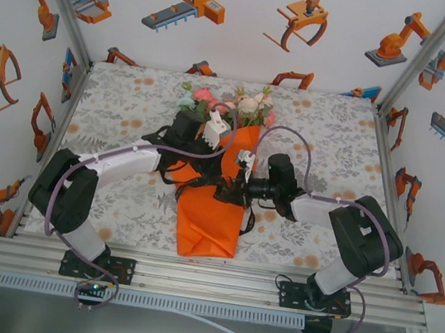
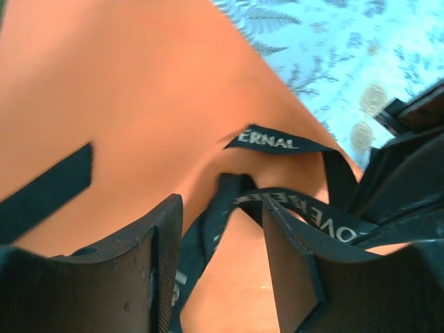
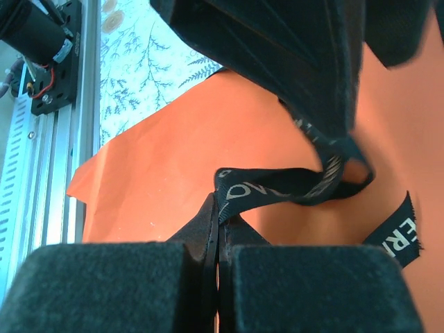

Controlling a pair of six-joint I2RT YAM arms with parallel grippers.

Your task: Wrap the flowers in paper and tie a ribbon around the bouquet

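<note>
The bouquet lies in the middle of the table, with the pink, white and green flowers point(image 1: 225, 102) at its far end and the orange paper point(image 1: 209, 223) cone pointing toward me. The black lettered ribbon point(image 1: 199, 185) crosses the cone's middle. My left gripper point(image 2: 222, 243) is open just above the paper point(image 2: 132, 104), and the ribbon point(image 2: 272, 142) runs loosely between its fingers point(image 2: 161, 267). My right gripper point(image 3: 222, 211) is shut on the ribbon point(image 3: 277, 186), pinching a strand that leads up into a knot-like tangle. In the top view both grippers, left point(image 1: 214, 178) and right point(image 1: 232, 191), meet over the cone.
A floral tablecloth point(image 1: 118, 193) covers the table around the bouquet. An aluminium rail point(image 1: 206, 277) runs along the near edge, seen too in the right wrist view as a rail point(image 3: 41, 173). White walls with orange robot stickers point(image 1: 188, 6) enclose the other sides.
</note>
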